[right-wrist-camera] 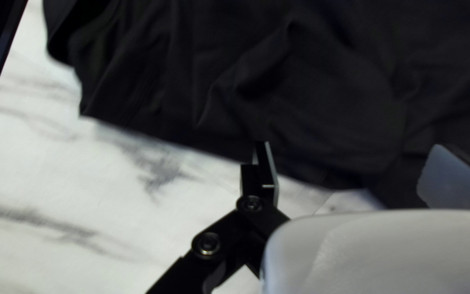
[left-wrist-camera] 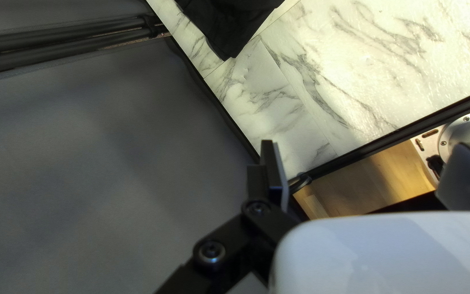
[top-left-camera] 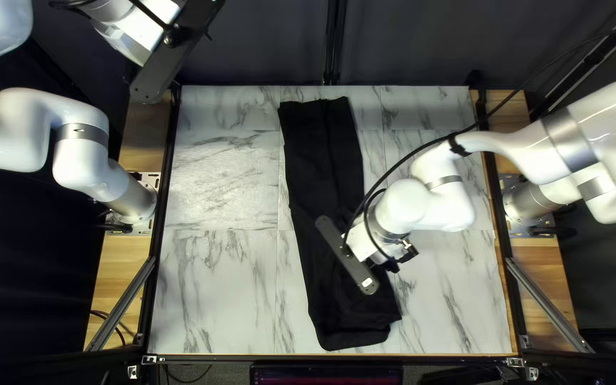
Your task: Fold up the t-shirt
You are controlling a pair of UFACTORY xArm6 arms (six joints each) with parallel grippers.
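Black garment [top-left-camera: 322, 160] lies on desk [top-left-camera: 215, 271], beneath right claw [top-left-camera: 366, 246]; its fingers apart. Left claw [top-left-camera: 140, 32]: raised, well apart from garment, fingers apart.

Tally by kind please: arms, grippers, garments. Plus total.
Arms: 2 (left arm, right arm)
Grippers: 2 (left gripper, right gripper)
Garments: 1 (black garment)
Total: 5
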